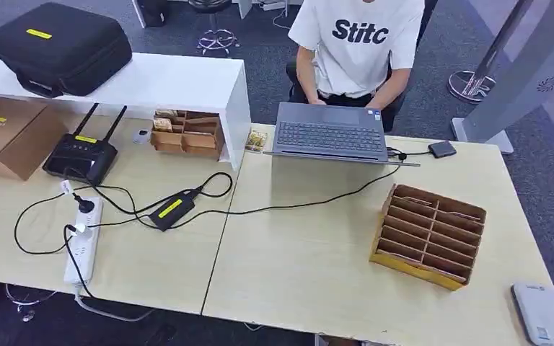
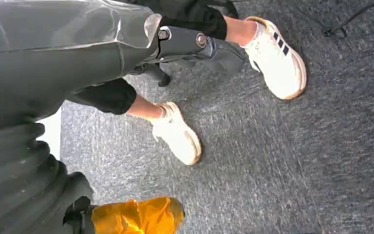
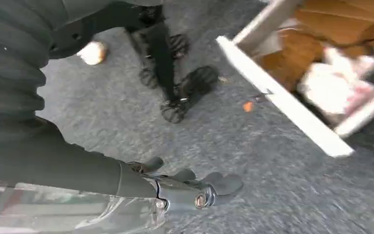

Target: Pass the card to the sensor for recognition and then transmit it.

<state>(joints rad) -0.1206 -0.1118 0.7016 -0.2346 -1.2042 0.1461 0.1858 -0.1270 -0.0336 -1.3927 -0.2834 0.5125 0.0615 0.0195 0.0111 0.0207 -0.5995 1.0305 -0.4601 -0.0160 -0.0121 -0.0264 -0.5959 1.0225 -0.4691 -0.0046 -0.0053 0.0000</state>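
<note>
A small yellowish card [image 1: 256,140] lies flat on the table, just left of the grey laptop [image 1: 330,132]. A small dark sensor box [image 1: 441,149] sits right of the laptop, joined to it by a short cable. My left hand [image 2: 175,46] hangs low over the grey carpet with its thumb stretched out and nothing in it. My right hand [image 3: 185,187] also hangs above the carpet, fingers apart and holding nothing. Both hands are well below the table top and far from the card.
A person in a white T-shirt [image 1: 361,43] sits behind the laptop; their white shoes [image 2: 177,134] are near my left hand. A wooden slotted organiser [image 1: 428,234], power strip [image 1: 83,241], router [image 1: 81,155], cables and a white device [image 1: 544,313] lie on the table [image 1: 296,259]. An open white-edged box with cardboard in it stands beside my right hand.
</note>
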